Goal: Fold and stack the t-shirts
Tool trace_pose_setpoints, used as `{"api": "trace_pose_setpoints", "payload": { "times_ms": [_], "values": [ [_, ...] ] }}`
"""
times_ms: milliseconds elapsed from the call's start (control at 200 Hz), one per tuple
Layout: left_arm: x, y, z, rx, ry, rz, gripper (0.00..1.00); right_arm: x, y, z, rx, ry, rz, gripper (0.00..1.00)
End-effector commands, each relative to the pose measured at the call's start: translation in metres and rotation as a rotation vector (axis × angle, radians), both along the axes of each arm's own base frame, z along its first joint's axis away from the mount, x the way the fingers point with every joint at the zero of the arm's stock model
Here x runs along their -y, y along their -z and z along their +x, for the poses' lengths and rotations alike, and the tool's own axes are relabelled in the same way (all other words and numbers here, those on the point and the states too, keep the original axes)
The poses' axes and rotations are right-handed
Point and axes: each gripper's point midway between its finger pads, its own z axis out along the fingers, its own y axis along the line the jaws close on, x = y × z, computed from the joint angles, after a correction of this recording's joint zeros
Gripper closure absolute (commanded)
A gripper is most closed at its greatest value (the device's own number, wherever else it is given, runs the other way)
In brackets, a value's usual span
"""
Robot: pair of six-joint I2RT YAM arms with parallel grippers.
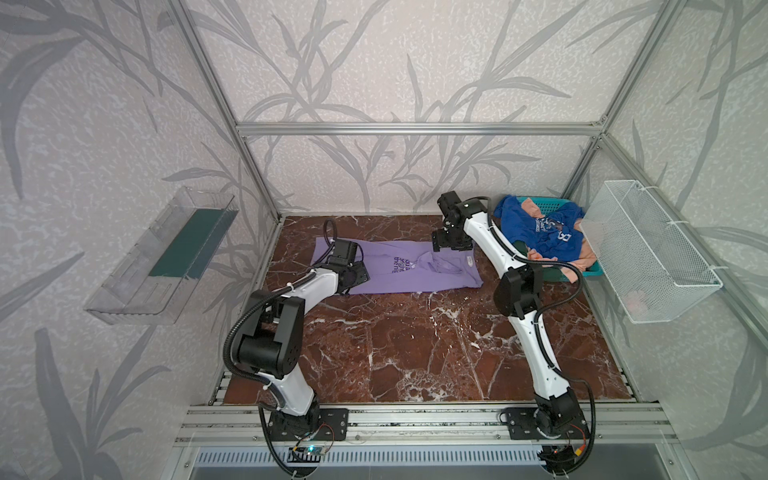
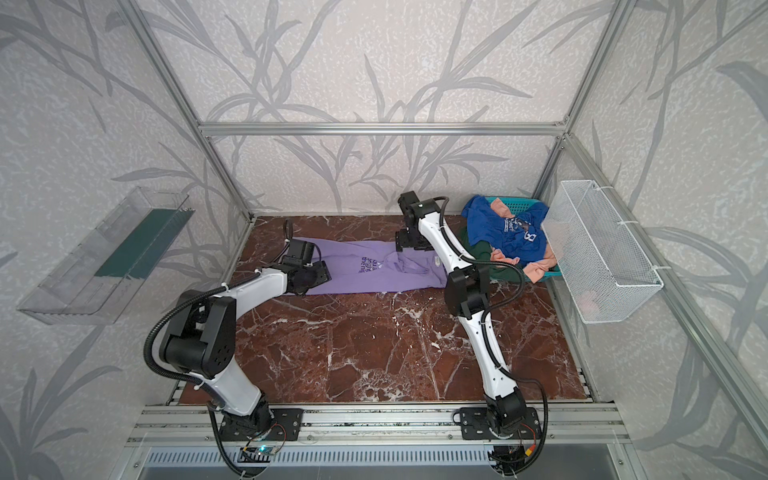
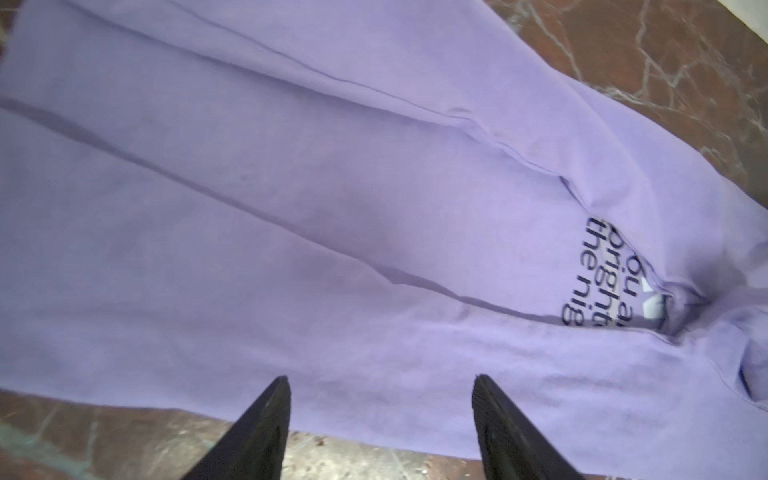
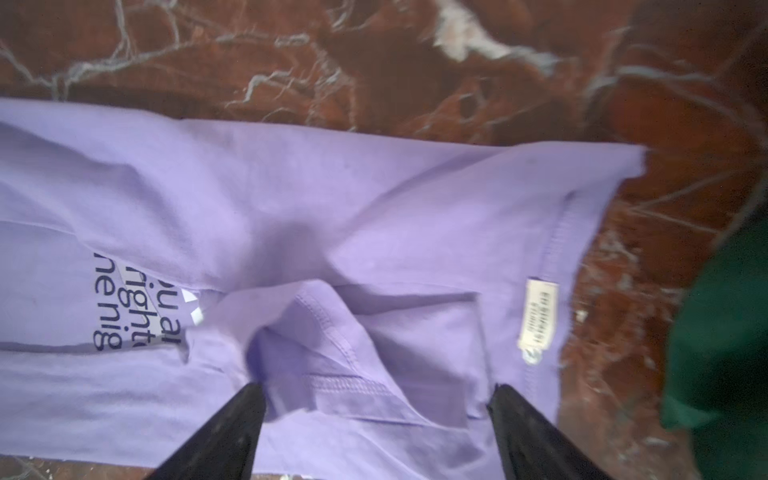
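While the right gripper (image 4: 378, 388) is hovering with jaws apart over bunched cloth near the collar of the purple shirt (image 1: 399, 270), the left gripper (image 3: 380, 377) is hanging open at the hem end. The shirt's lying folded lengthwise on the worktop (image 1: 415, 353). My worry: that lump is probably going to skew the next fold.

"What does the room look like on your feed?"

"I see pale wallpaper (image 1: 374, 62) with grey leaves on the left, far and right walls, braced by an aluminium frame (image 1: 415, 129). The tabletop (image 1: 415, 353) is red-brown marble veined white."

"Anything mounted?"

"A clear plastic tray (image 1: 137, 291) on the left wall and a white wire-mesh basket (image 1: 648, 249) on the right. Nearest me I've got aluminium rails (image 1: 415, 419) and a slotted grille (image 1: 415, 457). The light is soft and even."
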Motion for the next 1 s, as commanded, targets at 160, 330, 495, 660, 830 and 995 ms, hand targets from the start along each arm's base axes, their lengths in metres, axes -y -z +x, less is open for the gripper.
{"api": "trace_pose_setpoints", "payload": {
  "times_ms": [160,330,495,660,830,995],
  "values": [
    [0.084,-0.008,0.026,0.044,0.200,-0.006,0.31,0.026,-0.012,-0.037,-0.039,0.051,0.099,0.34],
    [0.126,-0.014,0.029,0.073,0.304,-0.009,0.33,0.019,0.014,-0.054,-0.088,0.043,0.188,0.62],
    [0.152,-0.013,0.026,0.077,0.371,-0.013,0.34,0.016,0.042,-0.060,-0.157,0.044,0.193,0.72],
    [0.169,-0.007,0.020,0.074,0.420,-0.023,0.35,0.016,0.058,-0.056,-0.164,0.053,0.190,0.71],
    [0.175,0.001,0.017,0.054,0.430,-0.034,0.35,0.023,0.070,-0.051,-0.172,0.065,0.132,0.67],
    [0.174,0.001,0.014,0.048,0.432,-0.027,0.36,0.033,0.075,-0.046,-0.167,0.065,0.054,0.65]
  ]
}}
